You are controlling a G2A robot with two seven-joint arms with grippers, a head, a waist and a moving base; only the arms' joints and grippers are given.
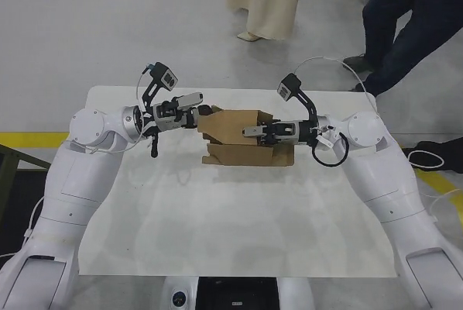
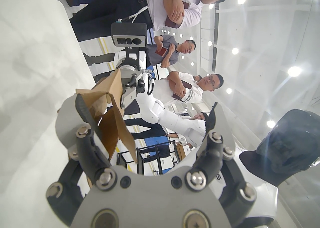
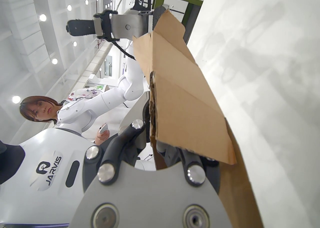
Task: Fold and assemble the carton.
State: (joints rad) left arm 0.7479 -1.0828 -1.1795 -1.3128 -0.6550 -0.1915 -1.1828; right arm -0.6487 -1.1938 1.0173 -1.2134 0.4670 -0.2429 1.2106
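**Half-opened carton between both arms over the desk's far half**

Nearest in the top view, the white desk spreads across the lower and middle frame. Just above centre is the brown cardboard carton, half opened, with skewed panels and loose flaps. Whether its underside rests on the desk I cannot tell.

The left gripper is at the carton's upper left corner, its arm entering from the left of the frame. Its jaws are spread wide. In the left wrist view one black finger lies along a raised flap, while the other stands well apart from the cardboard.

The right gripper is over the carton's middle, its arm entering from the right. A cardboard panel covers its tip in the right wrist view, but its jaws pinch the carton.

Beyond the desk's far edge lies grey floor, with a yellow line at the frame's left edge.
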